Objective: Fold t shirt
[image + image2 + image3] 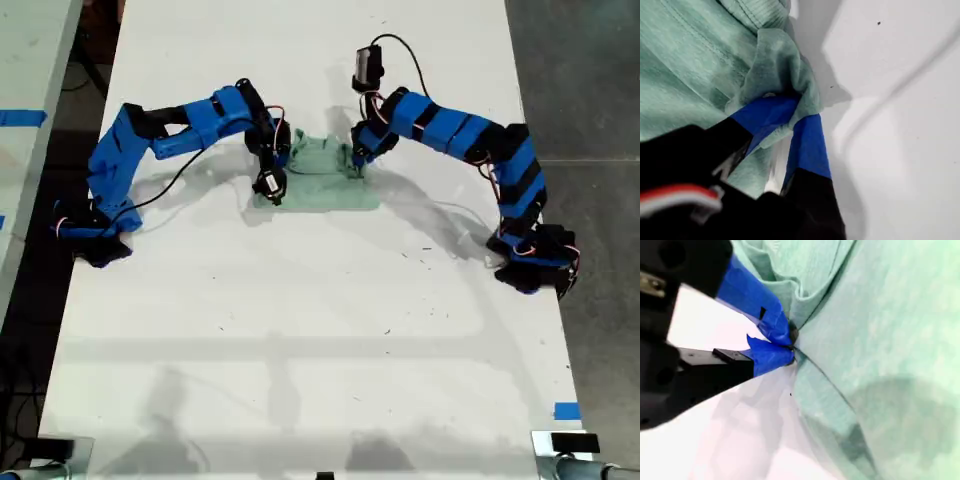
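Observation:
The pale mint-green t shirt [325,187] lies bunched on the white table [300,330], a little beyond its middle in the exterior view. My first gripper [790,107] is shut on a bunched lump of the t shirt [685,65], which shows between its blue-taped fingers [810,145]. My second gripper [789,346] is shut on a folded edge of the t shirt [880,340]. In the exterior view one arm's gripper [270,185] sits on the shirt's left edge. The other arm's gripper [355,160] sits on its upper right part. The wrist views do not show which arm is which.
Both blue and black arms stand at the table's side edges, their bases [90,235] [535,262] about mid-length. A blue tape mark [567,410] sits at the exterior view's lower right. Another table [25,120] stands at the exterior view's left, and dark floor [590,100] lies at its right.

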